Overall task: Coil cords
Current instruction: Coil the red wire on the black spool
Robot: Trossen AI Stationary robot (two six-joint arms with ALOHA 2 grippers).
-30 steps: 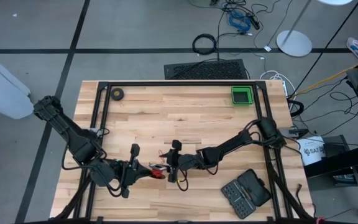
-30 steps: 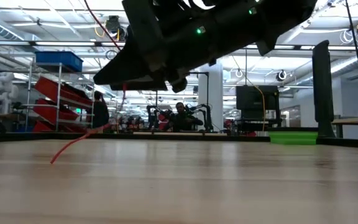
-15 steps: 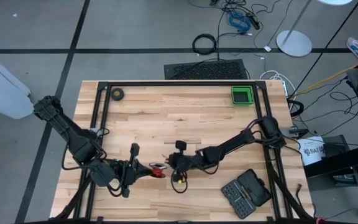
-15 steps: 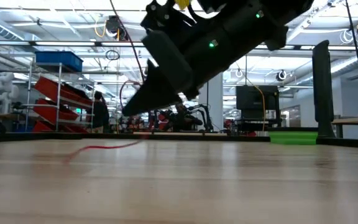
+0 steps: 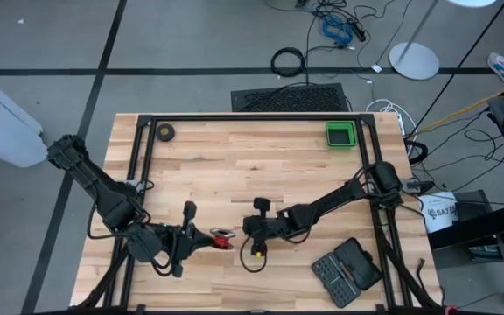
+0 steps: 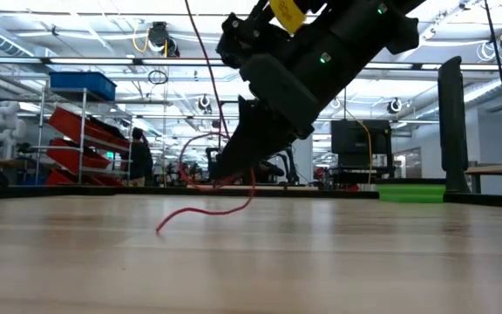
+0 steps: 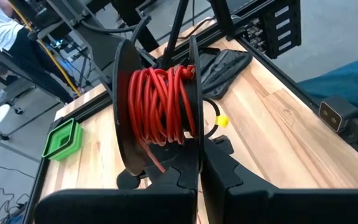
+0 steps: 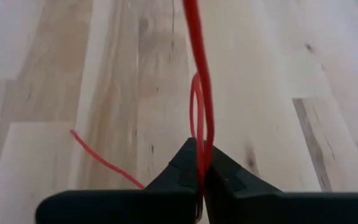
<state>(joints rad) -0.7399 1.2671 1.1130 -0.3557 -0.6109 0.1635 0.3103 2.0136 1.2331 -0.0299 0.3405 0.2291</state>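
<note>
The cords show as a thin red wire (image 7: 160, 106) wound on a black spool (image 5: 223, 238), which my left gripper (image 7: 199, 171) holds above the table's near left part. A strand of the red wire (image 8: 199, 74) runs from the spool to my right gripper (image 8: 201, 163), which is shut on it just right of the spool (image 5: 245, 231) and slants down toward the table (image 6: 225, 170). Beyond those fingers the wire makes a small loop, and its free end (image 6: 159, 228) lies on the wood. My left gripper pinches the rim of one of the spool's black flanges (image 7: 196, 149) between its two fingers. The spool stands out in front of the fingers, lifted clear of the table. My right gripper pinches the red wire (image 8: 201, 146) between its two fingertips, coming slanting down from the table's right. The strand rises away from the fingers toward the spool; the loop and the tail (image 8: 98, 155) trail slack onto the table.
A green tray (image 5: 340, 134) sits at the far right and a small dark tape roll (image 5: 165, 132) at the far left. A black case (image 5: 346, 269) lies at the near right. Black frame rails (image 5: 143, 166) run along the table's sides.
My right gripper has shut on the red wire, tipped its fingers down toward the table and shifted slightly toward the table's right edge. The wire's tail has been dragged along the table and now curls into a loop below the fingers.
</note>
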